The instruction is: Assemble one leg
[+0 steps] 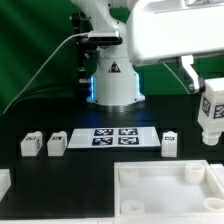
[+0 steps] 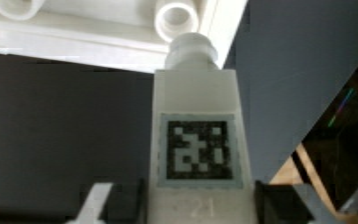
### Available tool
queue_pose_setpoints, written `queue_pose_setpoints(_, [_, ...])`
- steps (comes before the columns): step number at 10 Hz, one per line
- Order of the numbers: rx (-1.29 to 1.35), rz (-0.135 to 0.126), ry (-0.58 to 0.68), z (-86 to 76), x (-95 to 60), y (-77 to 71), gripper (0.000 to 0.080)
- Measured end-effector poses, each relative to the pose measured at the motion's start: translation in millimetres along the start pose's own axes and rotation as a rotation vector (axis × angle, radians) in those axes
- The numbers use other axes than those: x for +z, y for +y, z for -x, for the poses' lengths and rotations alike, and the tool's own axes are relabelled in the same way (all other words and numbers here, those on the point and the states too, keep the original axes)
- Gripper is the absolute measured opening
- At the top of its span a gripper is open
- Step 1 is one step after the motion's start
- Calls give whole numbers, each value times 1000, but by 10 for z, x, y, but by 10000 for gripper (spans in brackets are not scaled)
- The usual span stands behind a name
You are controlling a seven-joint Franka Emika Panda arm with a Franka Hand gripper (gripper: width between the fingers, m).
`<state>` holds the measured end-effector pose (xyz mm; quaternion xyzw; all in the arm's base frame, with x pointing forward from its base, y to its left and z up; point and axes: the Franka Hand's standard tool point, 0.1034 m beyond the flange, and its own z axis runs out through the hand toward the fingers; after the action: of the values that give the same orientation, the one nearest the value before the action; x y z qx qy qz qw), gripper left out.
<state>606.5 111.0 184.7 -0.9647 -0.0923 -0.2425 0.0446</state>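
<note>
Leg [image 1: 212, 112] sits clamped in my claw [image 1: 204, 86] at the right edge of the exterior frame, upright, tag facing outward, higher in the frame than the white tray-like part [image 1: 150, 168]. In the wrist view it fills the middle, its rounded tip near a corner socket [image 2: 172, 17]. My fingers [image 2: 101, 205] are cut off at the lower edge, so I cannot make out whether the leg touches the tray.

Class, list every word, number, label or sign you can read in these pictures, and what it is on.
No words or numbers are readable.
Raised leg: square black-and-white tag, pattern only.
Marker board: four such tags, no text.
Robot base: small dark mark, too blurred to read.
</note>
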Motion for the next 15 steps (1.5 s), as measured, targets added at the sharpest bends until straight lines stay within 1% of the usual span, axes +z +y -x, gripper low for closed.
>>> queue_pose_setpoints(1, [-9, 13, 120, -29, -15, 23, 291])
queue_pose_setpoints(2, [-10, 24, 219, 4, 2, 45, 291])
queue_pose_setpoints(3, [-9, 23, 206, 62, 54, 45, 291])
queue_pose_setpoints(4, [-13, 24, 206, 62, 61, 57, 291])
queue_pose_setpoints(5, [-22, 28, 206, 103, 172, 93, 291])
queue_pose_setpoints(6, [-20, 23, 188, 106, 309, 96, 291])
queue_pose_setpoints(7, [-13, 19, 184, 71, 383, 84, 291])
queue_pose_setpoints(8, [4, 16, 178, 69, 488, 59, 291])
queue_pose_setpoints(9, [10, 12, 161, 73, 562, 52, 291])
queue_pose_setpoints(10, [14, 8, 151, 76, 607, 37, 291])
queue_pose_setpoints(11, [21, 6, 143, 119, 650, 2, 291])
queue_pose_setpoints(12, [22, 6, 142, 147, 680, 0, 291])
queue_pose_setpoints(15, [22, 10, 128, 227, 727, 49, 291])
